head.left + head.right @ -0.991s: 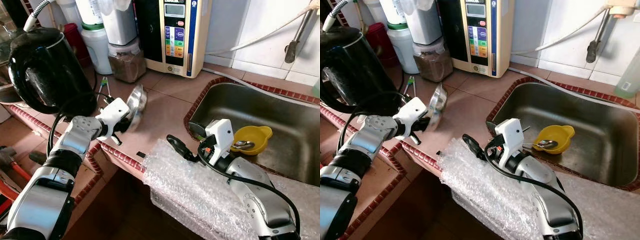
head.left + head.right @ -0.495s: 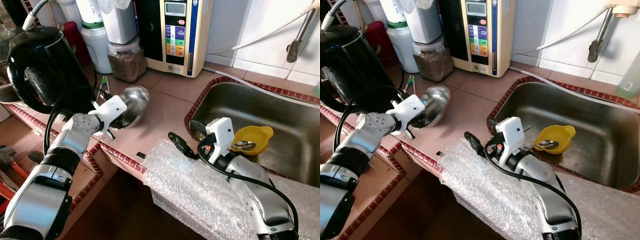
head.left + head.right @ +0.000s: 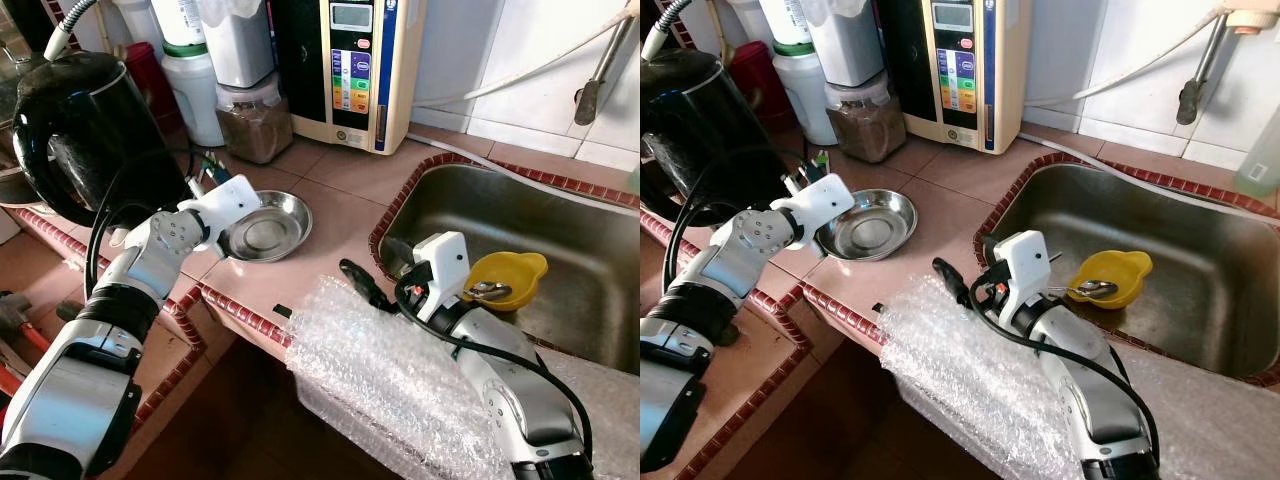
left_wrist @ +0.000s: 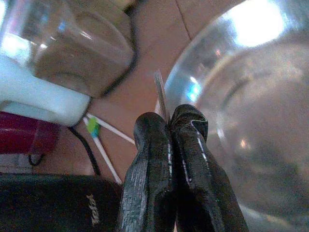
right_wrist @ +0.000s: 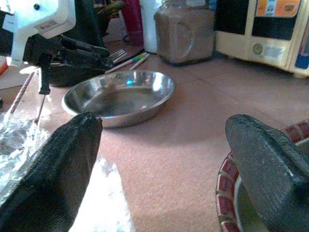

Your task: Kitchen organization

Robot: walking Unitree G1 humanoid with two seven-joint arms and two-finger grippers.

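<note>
A shiny steel bowl [image 3: 268, 228] lies open side up on the brown tiled counter [image 3: 340, 180], between the black kettle [image 3: 90, 130] and the sink [image 3: 590, 230]. My left gripper [image 3: 226, 230] is shut on a thin utensil beside the bowl; the left wrist view shows its fingers [image 4: 154, 159] pinched together on it. My right gripper [image 3: 378, 265] hovers open and holds nothing at the sink's left corner, above the bubble wrap [image 3: 390, 390]. In the right wrist view the bowl [image 5: 120, 94] sits ahead of it.
A yellow bowl [image 3: 510, 275] with a spoon lies in the sink. At the back of the counter stand a water purifier [image 3: 350, 70], a jar of brown powder [image 3: 255, 125] and white containers [image 3: 190, 80]. The bubble wrap hangs over the counter's front edge.
The steel bowl went from standing on edge, through a tilt, to lying flat and open side up on the counter. My left gripper rose meanwhile. The right arm barely moved.
</note>
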